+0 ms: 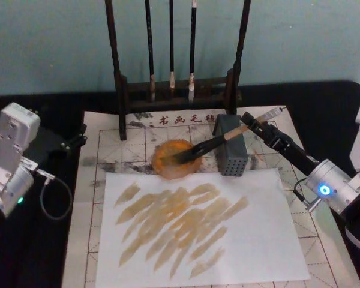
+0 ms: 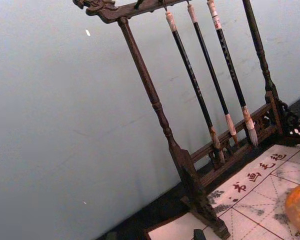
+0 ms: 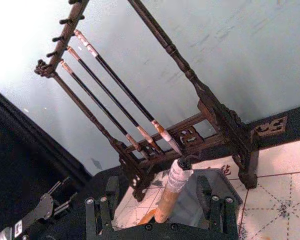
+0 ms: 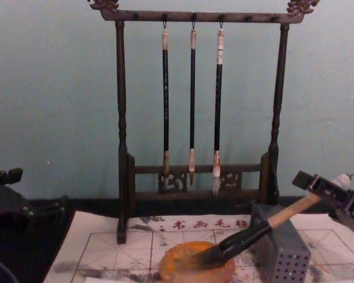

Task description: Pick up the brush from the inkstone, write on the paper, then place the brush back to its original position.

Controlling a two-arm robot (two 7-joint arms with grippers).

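Observation:
The brush (image 1: 213, 143) lies slanted, its black bristles in the round orange inkstone (image 1: 175, 159) and its pale handle resting over the grey block. My right gripper (image 1: 252, 123) sits at the handle's upper end. In the right wrist view its fingers (image 3: 205, 192) stand apart on either side of the wrapped handle (image 3: 171, 192) with gaps, so it is open. From the chest, the brush (image 4: 256, 233) slopes up from the inkstone (image 4: 192, 268) towards that gripper (image 4: 320, 186). The gridded paper (image 1: 108, 135) with red characters lies under everything. My left gripper (image 1: 77, 137) is parked at the left, open.
A plain white sheet (image 1: 258, 240) with tan strokes covers the grid's middle. The grey perforated block (image 1: 233, 153) stands right of the inkstone. Behind, a dark wooden rack (image 1: 121, 90) holds three thin brushes (image 4: 192, 106). Black cloth covers the table around the paper.

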